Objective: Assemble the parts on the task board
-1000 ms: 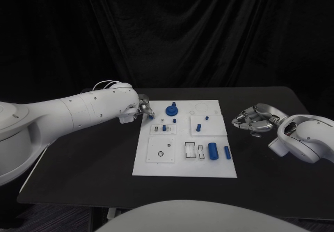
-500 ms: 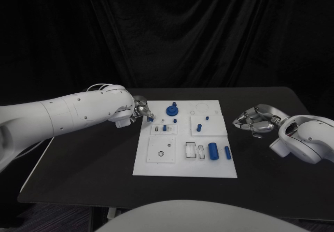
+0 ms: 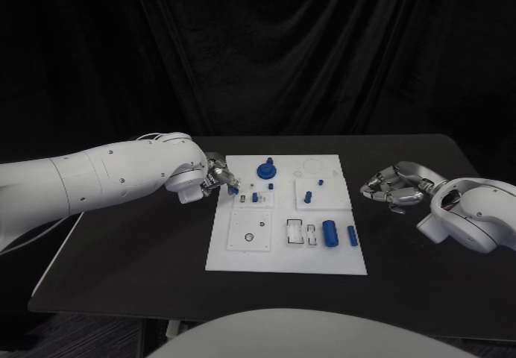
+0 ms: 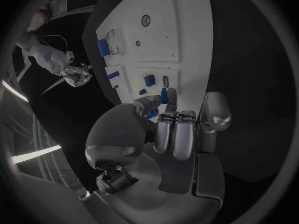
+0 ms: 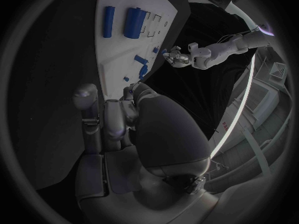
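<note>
Blue part (image 4: 166, 95) pinched in left hand (image 3: 218, 179) at task board (image 3: 282, 257) edge, right hand (image 3: 391, 186) curled, grasp unclear

One overhead view, two wrist views

The head camera looks down on the whole surface (image 3: 129, 246); each wrist camera sits close behind its own hand, facing the task board (image 3: 286, 253), which all three views share.

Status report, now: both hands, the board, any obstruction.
Left robot hand pinches a small blue part at the board's left edge. Right robot hand curled, holding nothing, off the board's right. Nothing in the way.
</note>
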### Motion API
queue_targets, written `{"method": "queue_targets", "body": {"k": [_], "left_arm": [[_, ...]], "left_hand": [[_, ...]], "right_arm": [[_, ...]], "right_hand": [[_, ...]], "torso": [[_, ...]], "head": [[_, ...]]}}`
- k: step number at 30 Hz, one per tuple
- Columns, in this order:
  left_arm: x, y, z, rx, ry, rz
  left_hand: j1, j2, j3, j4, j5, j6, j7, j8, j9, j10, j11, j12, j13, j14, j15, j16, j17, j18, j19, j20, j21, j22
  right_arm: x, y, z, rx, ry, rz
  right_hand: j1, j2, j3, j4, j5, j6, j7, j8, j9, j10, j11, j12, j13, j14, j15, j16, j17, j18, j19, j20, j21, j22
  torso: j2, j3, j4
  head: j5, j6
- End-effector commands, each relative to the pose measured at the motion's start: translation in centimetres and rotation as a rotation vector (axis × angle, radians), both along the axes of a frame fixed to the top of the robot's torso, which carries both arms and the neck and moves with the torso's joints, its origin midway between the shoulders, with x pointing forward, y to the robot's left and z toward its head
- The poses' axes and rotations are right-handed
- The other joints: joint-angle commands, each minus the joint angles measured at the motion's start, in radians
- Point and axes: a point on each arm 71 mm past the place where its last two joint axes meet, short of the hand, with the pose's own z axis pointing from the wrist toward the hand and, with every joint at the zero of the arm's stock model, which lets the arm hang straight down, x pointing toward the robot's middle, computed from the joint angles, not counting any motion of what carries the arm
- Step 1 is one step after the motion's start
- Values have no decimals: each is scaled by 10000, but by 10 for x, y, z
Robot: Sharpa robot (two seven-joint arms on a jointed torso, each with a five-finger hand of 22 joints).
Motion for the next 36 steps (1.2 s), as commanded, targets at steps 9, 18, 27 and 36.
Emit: {"method": "queue_targets", "body": {"k": [9, 18, 27, 36], "left_arm": [[0, -9, -6, -453, -149, 373], [1, -11, -11, -418, -452, 130], [1, -14, -14, -340, -542, -150], [-3, -12, -22, -203, -214, -211]], "left_hand": [[-91, 78, 202, -57, 10, 38, -14, -56, 6, 1020, -65, 36, 2634, 984, -79, 43, 2570, 115, 1, -9, -106, -51], [-198, 93, 178, 114, -264, -155, 41, -181, 6, 1020, -14, 36, 2634, 966, -49, 31, 2536, 124, -17, -1, -203, -98], [-327, 110, 10, 349, -818, -173, 51, -227, 26, 1020, 8, 36, 2634, 967, -22, 31, 2538, 121, 11, 27, -238, -82], [-356, 125, -88, 456, -1135, -155, 44, -247, 29, 1020, 9, 36, 2634, 957, -18, 25, 2521, 141, -32, 34, -327, -126]], "right_arm": [[-2, 0, -2, -63, 230, 16], [-3, 0, -2, -53, 244, 43], [-2, 0, -2, -58, 266, 61], [-2, -1, -3, -98, 337, 49]], "right_hand": [[-25, 89, 74, -26, 29, -55, 36, 64, 15, -108, 8, -74, -894, -98, -7, -86, -51, 209, -80, 20, -124, 302], [-25, 90, 82, -29, 29, -57, 37, 65, 16, -133, 9, -96, -924, -113, -6, -119, -81, 218, -99, 21, -179, 283], [-27, 87, 91, -33, 29, -60, 38, 65, 18, -142, 11, -106, -934, -121, -5, -133, -93, 223, -112, 23, -216, 271], [-29, 85, 93, -34, 29, -63, 39, 65, 18, -158, 11, -120, -955, -129, -4, -151, -110, 227, -120, 23, -240, 263]], "torso": [[15, -21, -24], [25, -16, -16], [26, -10, -26], [7, -5, -16]], "head": [[25, 2], [11, 2], [46, 2], [51, 2]]}}
